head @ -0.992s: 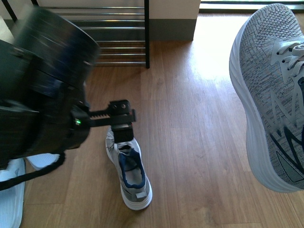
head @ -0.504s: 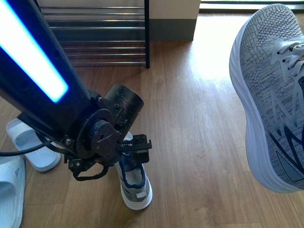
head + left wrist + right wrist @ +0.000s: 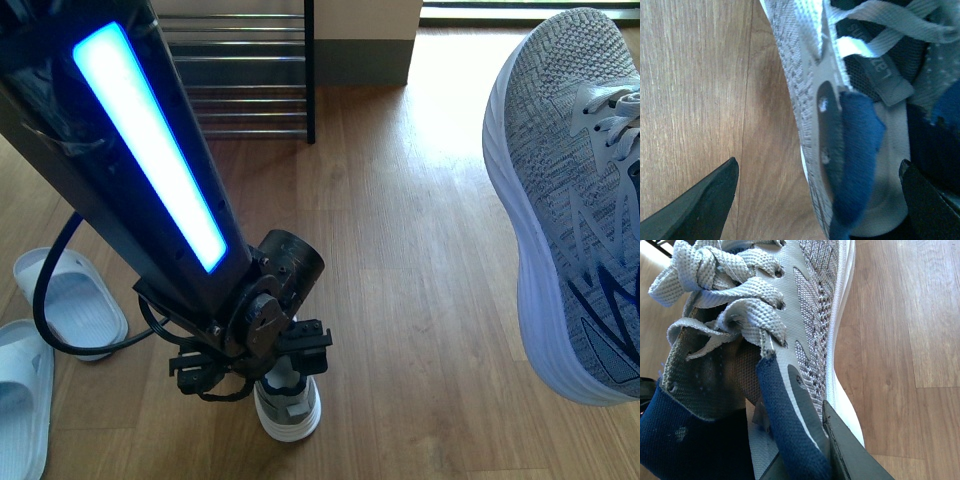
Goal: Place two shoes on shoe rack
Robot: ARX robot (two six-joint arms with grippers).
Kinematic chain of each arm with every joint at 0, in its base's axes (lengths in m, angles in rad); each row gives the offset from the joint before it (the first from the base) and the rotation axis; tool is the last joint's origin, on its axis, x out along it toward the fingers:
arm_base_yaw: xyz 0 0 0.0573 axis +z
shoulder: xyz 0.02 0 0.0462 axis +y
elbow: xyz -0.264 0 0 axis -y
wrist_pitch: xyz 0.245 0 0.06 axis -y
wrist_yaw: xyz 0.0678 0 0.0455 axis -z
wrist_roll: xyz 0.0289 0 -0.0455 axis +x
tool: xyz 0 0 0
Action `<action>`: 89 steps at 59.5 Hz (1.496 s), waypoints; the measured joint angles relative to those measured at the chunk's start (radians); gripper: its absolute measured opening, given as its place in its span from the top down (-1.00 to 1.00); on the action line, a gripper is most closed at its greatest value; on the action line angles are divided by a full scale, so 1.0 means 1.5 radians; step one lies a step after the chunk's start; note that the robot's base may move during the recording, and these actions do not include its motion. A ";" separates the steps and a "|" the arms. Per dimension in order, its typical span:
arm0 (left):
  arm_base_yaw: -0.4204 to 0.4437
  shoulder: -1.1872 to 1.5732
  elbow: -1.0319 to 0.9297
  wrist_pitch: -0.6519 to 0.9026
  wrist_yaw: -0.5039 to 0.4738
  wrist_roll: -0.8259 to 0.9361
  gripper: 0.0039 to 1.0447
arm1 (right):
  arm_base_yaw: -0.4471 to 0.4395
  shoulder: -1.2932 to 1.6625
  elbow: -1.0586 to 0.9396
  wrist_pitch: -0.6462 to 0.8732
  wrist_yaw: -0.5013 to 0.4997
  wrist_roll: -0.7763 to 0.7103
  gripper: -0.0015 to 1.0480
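Floorboards (image 3: 420, 250): L hand (image 3: 818, 172) astride floor sneaker (image 3: 290, 410) (unclosed), R hand (image 3: 807, 460) holds second sneaker (image 3: 570, 200).

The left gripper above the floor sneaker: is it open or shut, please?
Open: the left gripper has its fingers wide apart, straddling the sneaker wall.

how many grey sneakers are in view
2: one sneaker on the floor under the left gripper, other sneaker held up by the right gripper; the arm may hide more.
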 joint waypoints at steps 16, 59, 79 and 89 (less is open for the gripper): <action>-0.001 0.020 0.037 -0.020 -0.011 -0.001 -0.20 | 0.000 0.000 0.000 0.000 0.000 0.000 0.97; 0.013 -0.011 -0.034 0.039 -0.062 0.070 0.98 | 0.000 0.000 0.000 0.000 0.000 0.000 0.97; 0.048 -0.204 -0.199 0.139 -0.092 0.124 0.98 | 0.000 0.000 0.000 0.000 0.000 0.000 0.97; 0.064 -0.395 -0.344 0.195 -0.093 0.120 0.98 | 0.000 0.000 0.000 0.000 0.000 0.000 0.97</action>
